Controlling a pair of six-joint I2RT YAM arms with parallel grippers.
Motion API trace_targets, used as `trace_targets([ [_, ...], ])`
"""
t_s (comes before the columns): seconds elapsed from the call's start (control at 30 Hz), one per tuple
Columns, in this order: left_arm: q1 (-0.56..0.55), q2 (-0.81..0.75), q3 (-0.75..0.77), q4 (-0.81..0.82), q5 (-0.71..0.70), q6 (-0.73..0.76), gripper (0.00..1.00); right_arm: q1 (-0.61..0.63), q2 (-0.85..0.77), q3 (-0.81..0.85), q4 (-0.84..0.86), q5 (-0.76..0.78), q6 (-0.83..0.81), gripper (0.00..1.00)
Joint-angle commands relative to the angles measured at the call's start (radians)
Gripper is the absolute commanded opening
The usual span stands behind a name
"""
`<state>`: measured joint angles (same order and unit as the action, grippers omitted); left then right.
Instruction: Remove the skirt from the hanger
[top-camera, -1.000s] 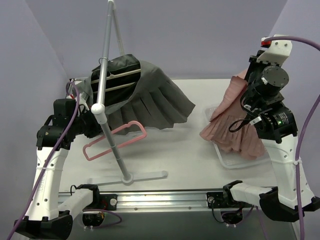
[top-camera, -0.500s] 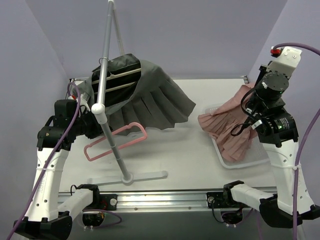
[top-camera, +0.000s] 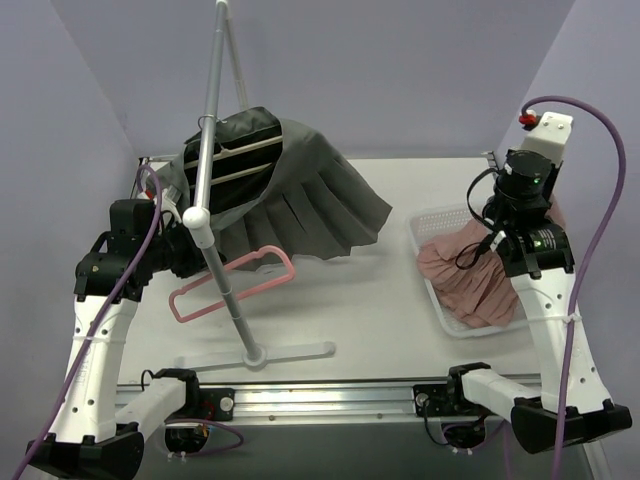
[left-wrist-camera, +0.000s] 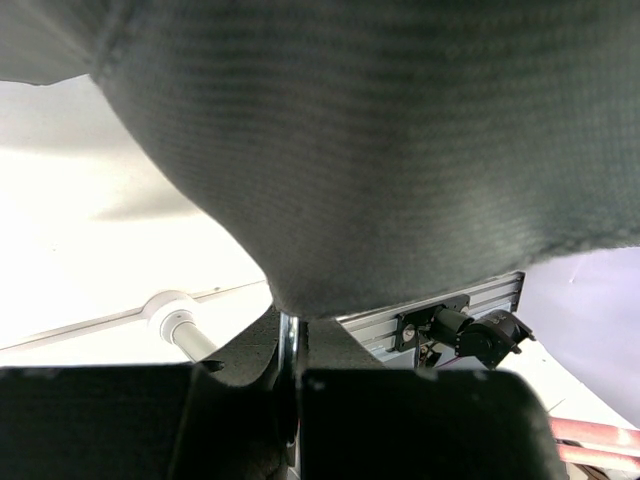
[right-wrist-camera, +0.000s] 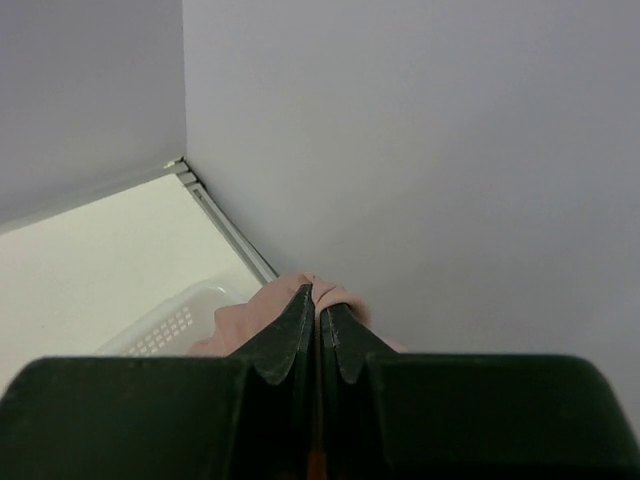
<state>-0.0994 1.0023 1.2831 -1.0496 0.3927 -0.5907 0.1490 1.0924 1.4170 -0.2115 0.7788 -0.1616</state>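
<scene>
Pink pleated cloth, a skirt (top-camera: 470, 280), was pinched between the tips of my right gripper (right-wrist-camera: 318, 300), whose jaws were pressed together on a fold of it with almost no gap showing. That arm stood at the right side of the white table (top-camera: 380, 310), close to the right wall, and most of the skirt lay bunched in the white slotted plastic basket (top-camera: 437, 214) below it, with only the gripped fold lifted. The skirt was on no hanger. Well to the left, a pink plastic hanger (top-camera: 286, 266) hung bare above the table, beside the slanted silver metal rack pole (top-camera: 212, 110). A dark grey pleated skirt (top-camera: 310, 200) hung from that pole at the far left, its pleats fanning out to the right above the table. My left gripper (left-wrist-camera: 290, 340) sat high beside the pole, just under the grey skirt, jaws closed. From its wrist camera the grey cloth filled about the upper half of the view and its lower edge came down to my fingertips; whether any cloth was caught between them I could not tell.
</scene>
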Motion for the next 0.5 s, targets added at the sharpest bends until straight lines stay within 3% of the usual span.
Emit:
trace_targets([
  [0.0,-0.008,-0.016,0.002,0.017,0.015,-0.003,0.02,-0.011,0.003,-0.041,0.012,-0.022,0.049,0.00],
  [0.17,-0.008,-0.021,-0.007,0.017,0.012,-0.006,0.02,-0.031,0.003,-0.111,-0.021,-0.133,0.184,0.00],
  [0.47,-0.008,-0.021,-0.005,0.008,-0.023,0.003,0.02,-0.037,-0.075,-0.279,-0.230,-0.398,0.485,0.00],
])
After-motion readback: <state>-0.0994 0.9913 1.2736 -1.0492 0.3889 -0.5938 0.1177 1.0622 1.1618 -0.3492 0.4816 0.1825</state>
